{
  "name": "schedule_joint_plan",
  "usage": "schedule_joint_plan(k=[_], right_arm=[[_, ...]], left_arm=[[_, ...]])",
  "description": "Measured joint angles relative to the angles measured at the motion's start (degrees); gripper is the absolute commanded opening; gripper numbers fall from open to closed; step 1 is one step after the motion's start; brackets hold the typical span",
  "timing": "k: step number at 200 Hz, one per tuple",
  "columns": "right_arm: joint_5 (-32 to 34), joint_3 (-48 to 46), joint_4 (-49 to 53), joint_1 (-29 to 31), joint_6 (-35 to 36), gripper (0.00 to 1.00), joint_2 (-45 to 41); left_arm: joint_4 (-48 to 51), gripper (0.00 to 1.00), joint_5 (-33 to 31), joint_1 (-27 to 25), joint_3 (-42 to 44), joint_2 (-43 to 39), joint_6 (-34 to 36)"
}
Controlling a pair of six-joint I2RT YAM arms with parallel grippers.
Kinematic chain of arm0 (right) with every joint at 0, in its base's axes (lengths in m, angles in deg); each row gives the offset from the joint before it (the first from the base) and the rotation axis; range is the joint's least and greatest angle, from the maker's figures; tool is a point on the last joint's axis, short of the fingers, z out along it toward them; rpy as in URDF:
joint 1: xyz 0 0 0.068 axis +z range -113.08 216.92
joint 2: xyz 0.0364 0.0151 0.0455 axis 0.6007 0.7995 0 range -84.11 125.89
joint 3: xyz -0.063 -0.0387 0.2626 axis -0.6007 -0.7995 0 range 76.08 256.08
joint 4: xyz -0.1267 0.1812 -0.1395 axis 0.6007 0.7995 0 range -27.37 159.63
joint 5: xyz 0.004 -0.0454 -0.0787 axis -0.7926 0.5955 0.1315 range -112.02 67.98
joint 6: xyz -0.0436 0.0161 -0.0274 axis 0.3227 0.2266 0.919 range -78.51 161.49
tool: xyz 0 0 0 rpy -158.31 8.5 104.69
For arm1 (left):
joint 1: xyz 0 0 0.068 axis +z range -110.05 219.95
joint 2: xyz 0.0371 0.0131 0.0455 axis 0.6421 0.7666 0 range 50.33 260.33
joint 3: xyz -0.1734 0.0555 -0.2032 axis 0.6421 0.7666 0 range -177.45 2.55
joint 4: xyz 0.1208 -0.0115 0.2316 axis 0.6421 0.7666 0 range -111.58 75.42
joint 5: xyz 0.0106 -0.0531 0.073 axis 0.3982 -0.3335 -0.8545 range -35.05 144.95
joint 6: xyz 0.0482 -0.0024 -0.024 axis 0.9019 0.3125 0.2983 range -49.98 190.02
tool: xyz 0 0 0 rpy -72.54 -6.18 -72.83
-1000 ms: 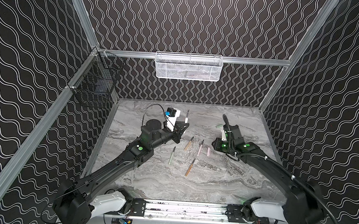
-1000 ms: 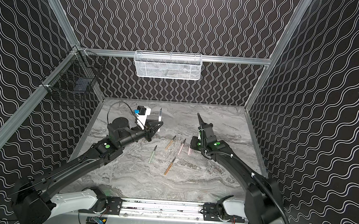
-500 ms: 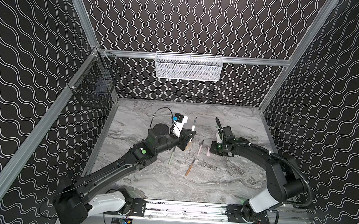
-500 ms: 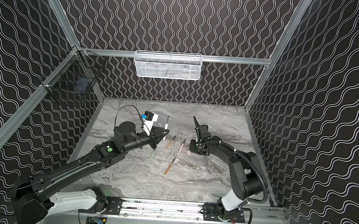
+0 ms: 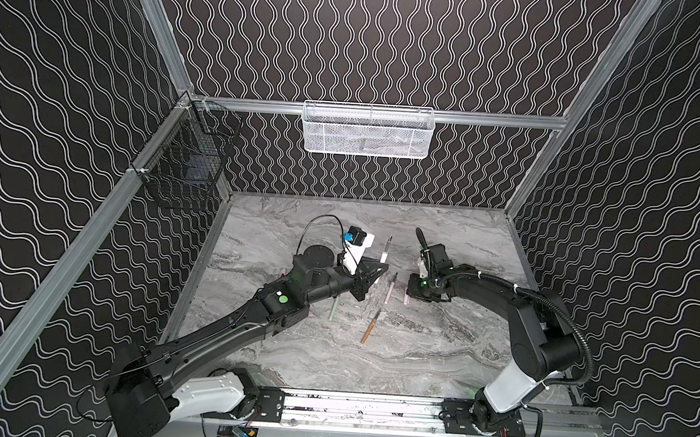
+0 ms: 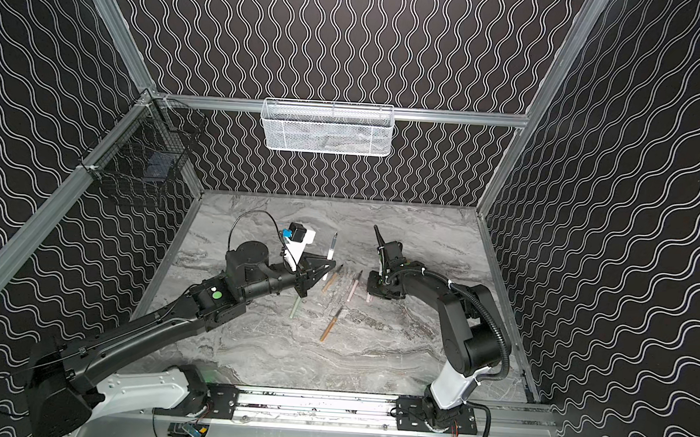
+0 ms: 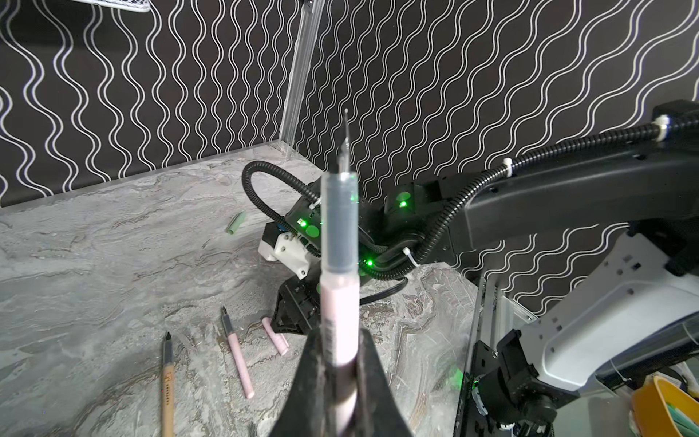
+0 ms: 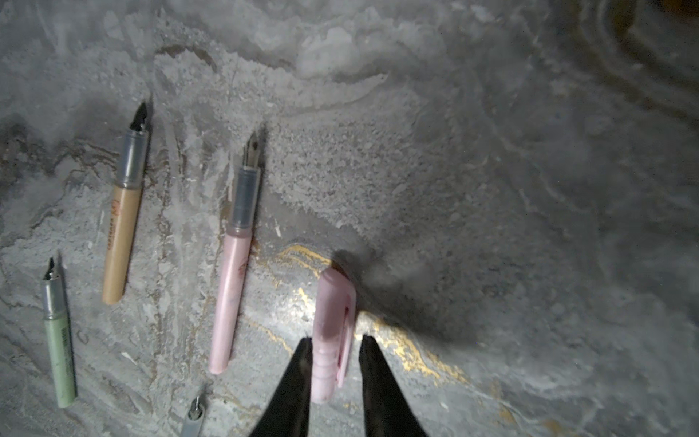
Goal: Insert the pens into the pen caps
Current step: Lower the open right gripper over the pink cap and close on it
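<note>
Pale pink plastic pen (image 7: 339, 295) stands nib-up, clamped in my raised left pincer (image 7: 339, 335). My right pincer (image 8: 334, 340) is down on the grey marbled table (image 5: 435, 358), jaws flanking a stubby pink cap (image 8: 331, 310), but I cannot tell whether they grip it. Five pens in all, counting four loose pens (image 6: 353, 286) on the table; two caps, adding one green cap (image 7: 236, 222).

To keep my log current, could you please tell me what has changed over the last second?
The left gripper, still shut on the pink pen, carried it rightward toward the middle. The right gripper moved in over the pink cap, straddling it; grip unclear. The loose pens on the table stayed put.
</note>
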Motion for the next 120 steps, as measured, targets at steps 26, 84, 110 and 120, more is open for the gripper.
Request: schedule_joint_plan(k=[26, 84, 110, 120], right_arm=[[0.63, 0.0, -0.09, -0.11, 0.0, 0.25, 0.37], [1.11, 0.0, -0.57, -0.17, 0.0, 0.25, 1.09], [1.07, 0.0, -1.33, -0.17, 0.0, 0.25, 1.11], [1.07, 0.0, -1.6, -0.17, 0.0, 0.25, 1.27]], left_arm=[[0.0, 0.0, 0.0, -0.07, 0.0, -0.2, 0.02], [0.02, 0.0, 0.0, -0.61, 0.0, -0.28, 0.07], [0.02, 0.0, 0.02, -0.68, 0.0, -0.28, 0.07], [0.02, 0.0, 0.02, -0.68, -0.02, -0.26, 0.07]])
